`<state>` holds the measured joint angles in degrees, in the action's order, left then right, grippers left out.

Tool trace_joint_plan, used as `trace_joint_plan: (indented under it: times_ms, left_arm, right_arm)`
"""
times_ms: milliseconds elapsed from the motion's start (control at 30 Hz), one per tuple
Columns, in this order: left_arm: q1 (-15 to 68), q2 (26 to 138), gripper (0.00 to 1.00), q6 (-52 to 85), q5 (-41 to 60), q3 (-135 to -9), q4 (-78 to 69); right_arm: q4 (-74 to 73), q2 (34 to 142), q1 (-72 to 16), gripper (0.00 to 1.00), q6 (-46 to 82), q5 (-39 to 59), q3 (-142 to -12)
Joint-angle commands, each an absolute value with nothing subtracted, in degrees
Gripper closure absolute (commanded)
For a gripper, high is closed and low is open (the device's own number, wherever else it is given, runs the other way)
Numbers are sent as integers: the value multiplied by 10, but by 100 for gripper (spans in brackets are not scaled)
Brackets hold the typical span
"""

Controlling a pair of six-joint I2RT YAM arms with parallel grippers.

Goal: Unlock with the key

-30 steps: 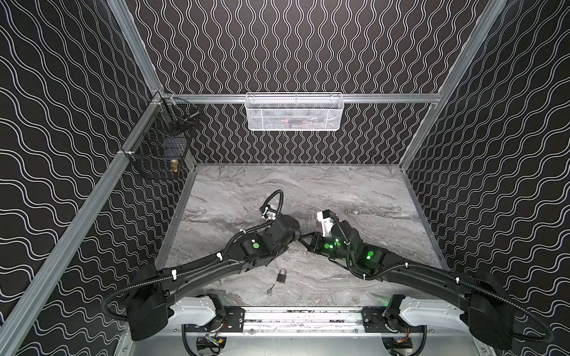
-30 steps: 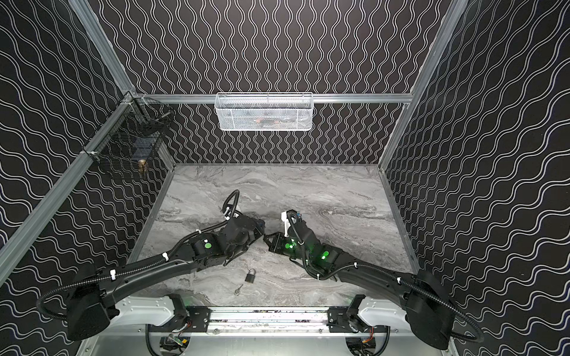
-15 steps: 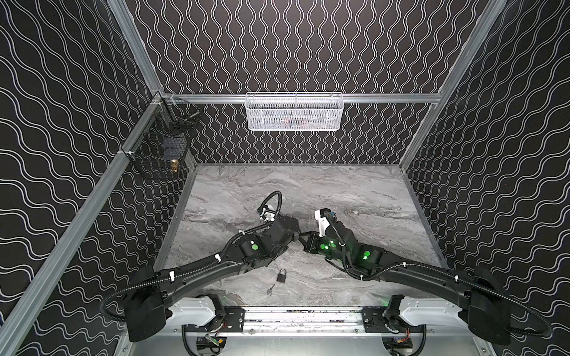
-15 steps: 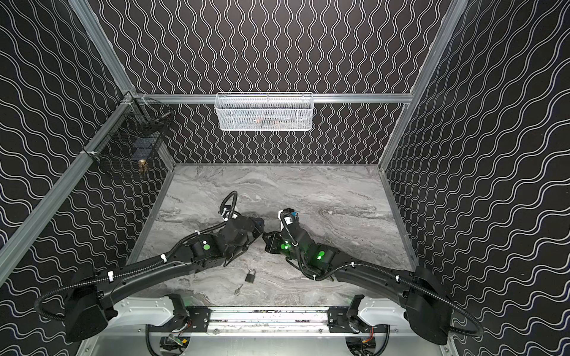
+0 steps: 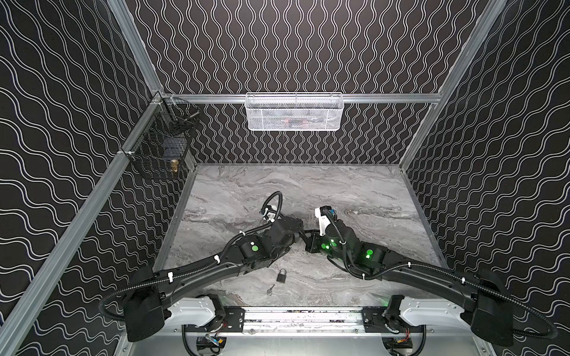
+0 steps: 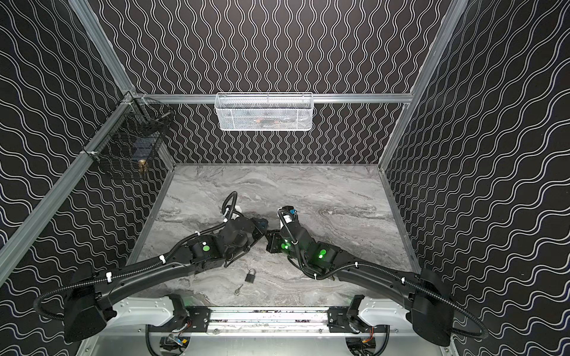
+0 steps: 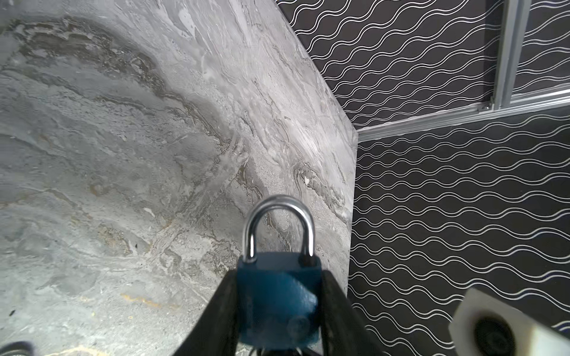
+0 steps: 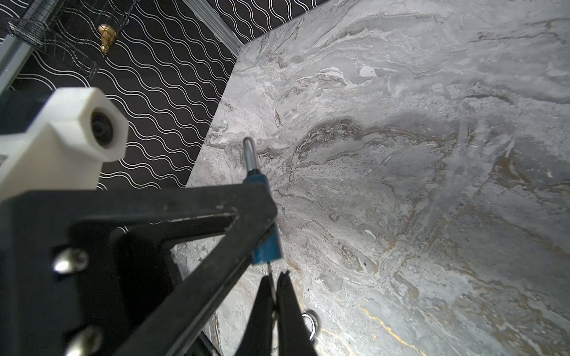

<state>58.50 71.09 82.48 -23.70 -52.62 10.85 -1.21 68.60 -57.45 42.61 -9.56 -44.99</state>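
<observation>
Takes as landmark the black padlock [image 5: 281,275], flat on the marble table [image 5: 354,191] near the front edge in a top view.

Clamps the blue padlock [image 7: 277,305] in the left gripper [image 7: 279,276]. Stands the jaws partly apart, one black finger pressed on each side of the blue body. Shows the silver shackle [image 7: 279,212] with both legs down in the body, arch pointing away from the wrist. Holds this lock off the table, behind the black padlock and a little to its right, well apart from it.

Pinches the key [image 8: 270,267] in the right gripper [image 8: 274,277], jaws all but closed on the thin metal blade. Points the blade up into the underside of the blue body. Cannot tell how deep it sits in the keyhole. Shows a silver ring [image 8: 310,320] just beside the right fingers, partly hidden.

Has both arms low over the table, tips meeting behind the black padlock.

Finds a small loose key [image 5: 270,289] just in front of the black padlock and to its left, close beside it.

Puts a dark wire basket [image 5: 160,154] far behind the black padlock to its left, hung on the side rail, with a brass-coloured thing [image 5: 174,166] inside. Puts a white mesh basket [image 5: 294,112] far behind it, on the back rail.
</observation>
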Motion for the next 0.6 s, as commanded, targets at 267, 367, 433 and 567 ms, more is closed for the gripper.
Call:
trace_joint_plan:
  times_ms: [267, 367, 433, 567]
  left_arm:
    - [585, 701, 100, 792, -259, -543, 175]
    - [578, 695, 100, 786, -273, -544, 178]
    - [574, 690, 100, 782, -280, -543, 178]
    - [571, 682, 100, 777, -286, -540, 176]
  right_arm:
    - [-76, 669, -573, 86, 406, -80, -447]
    - [-71, 661, -573, 80, 405, -68, -440]
    - [-78, 649, -573, 74, 400, -56, -430]
    - [-73, 637, -573, 72, 402, -47, -423]
